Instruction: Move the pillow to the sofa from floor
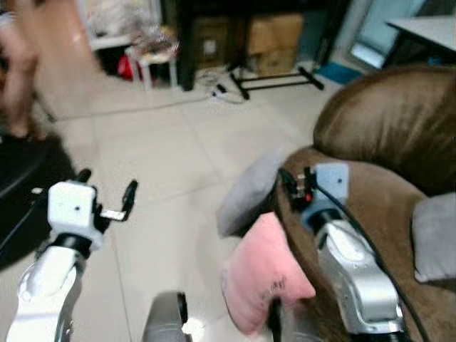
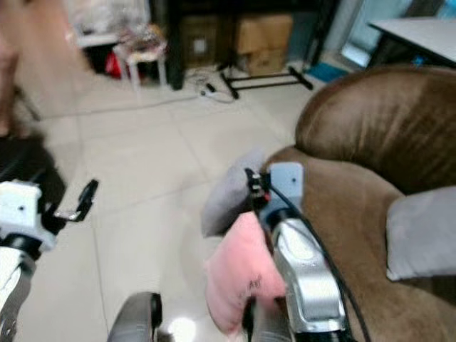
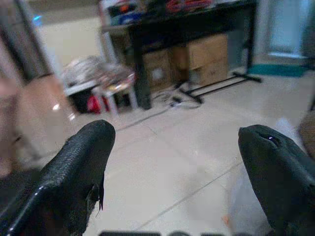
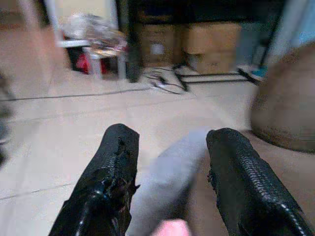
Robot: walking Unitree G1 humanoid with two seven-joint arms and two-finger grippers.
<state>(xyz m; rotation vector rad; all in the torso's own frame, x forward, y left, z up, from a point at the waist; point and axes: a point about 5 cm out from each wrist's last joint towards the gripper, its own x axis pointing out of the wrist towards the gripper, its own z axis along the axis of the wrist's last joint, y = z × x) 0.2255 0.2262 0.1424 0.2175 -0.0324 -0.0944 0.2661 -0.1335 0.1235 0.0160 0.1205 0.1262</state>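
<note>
A grey pillow [image 1: 249,189] stands on the tiled floor, leaning against the front of the brown sofa [image 1: 385,121]. A pink pillow [image 1: 263,274] leans there too, nearer to me. My right gripper [image 4: 170,167] is open above the sofa's front edge, just over the grey pillow [image 4: 170,172], with nothing between its fingers [image 4: 118,162]. My left gripper [image 1: 107,184] is open over bare floor to the left, well apart from both pillows. Another grey pillow [image 1: 434,239] lies on the sofa seat at the right.
A person [image 1: 18,71] stands at the far left by a black object [image 1: 28,185] on the floor. At the back are a white stool [image 1: 153,60], cardboard boxes [image 1: 274,35], a black floor stand [image 1: 278,82] and cables [image 1: 221,91]. Open tiles lie between.
</note>
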